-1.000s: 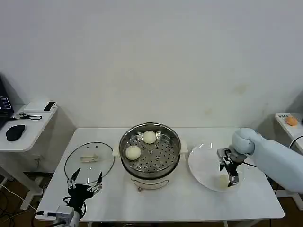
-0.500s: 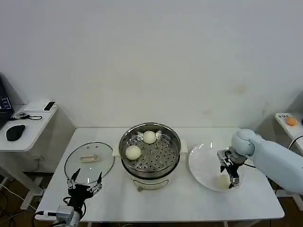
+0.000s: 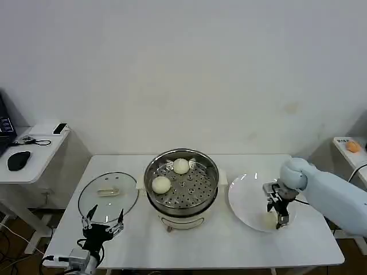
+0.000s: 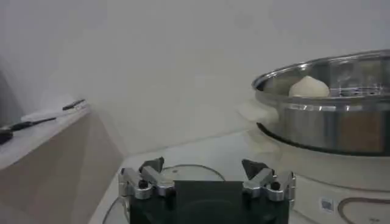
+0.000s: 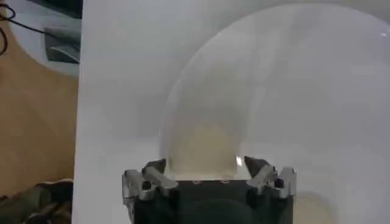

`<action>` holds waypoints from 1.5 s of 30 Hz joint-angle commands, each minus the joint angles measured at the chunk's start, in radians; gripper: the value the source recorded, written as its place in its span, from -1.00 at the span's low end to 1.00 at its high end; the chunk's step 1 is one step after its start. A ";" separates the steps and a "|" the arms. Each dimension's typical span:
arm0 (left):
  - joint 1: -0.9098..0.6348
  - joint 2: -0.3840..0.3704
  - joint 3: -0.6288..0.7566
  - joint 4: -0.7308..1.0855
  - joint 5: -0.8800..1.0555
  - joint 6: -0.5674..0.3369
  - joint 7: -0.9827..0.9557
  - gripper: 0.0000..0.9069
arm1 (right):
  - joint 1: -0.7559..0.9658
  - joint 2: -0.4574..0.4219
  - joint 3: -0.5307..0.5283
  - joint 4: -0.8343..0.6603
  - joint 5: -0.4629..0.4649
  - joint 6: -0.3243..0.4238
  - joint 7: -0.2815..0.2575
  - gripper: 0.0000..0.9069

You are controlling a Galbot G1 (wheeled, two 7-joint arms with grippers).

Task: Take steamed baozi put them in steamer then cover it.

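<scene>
Two cream-white round steamed baozi (image 3: pixel 161 184) already sit on the perforated tray of the shiny stainless-steel steamer (image 3: pixel 181 186) at the middle of the white table (image 3: pixel 229 240). The right tool (image 3: pixel 276 218) reaches down over the flat white plate (image 3: pixel 248 197), its fingers apart around another pale bun (image 5: pixel 204 146) there, not yet clamped by my reading. That bun awaits loading, and the clear round glass lid (image 3: pixel 108 193) lies left of the steamer, the spread left tool (image 3: pixel 101 224) idle nearby.

Glass lid (image 3: pixel 108 193), white plate (image 3: pixel 246 197), table (image 3: pixel 218 243)
</scene>
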 commanded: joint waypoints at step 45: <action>0.005 -0.004 -0.017 0.006 -0.012 -0.007 -0.013 1.00 | 0.533 0.538 -0.001 -0.134 0.325 0.416 -0.113 0.56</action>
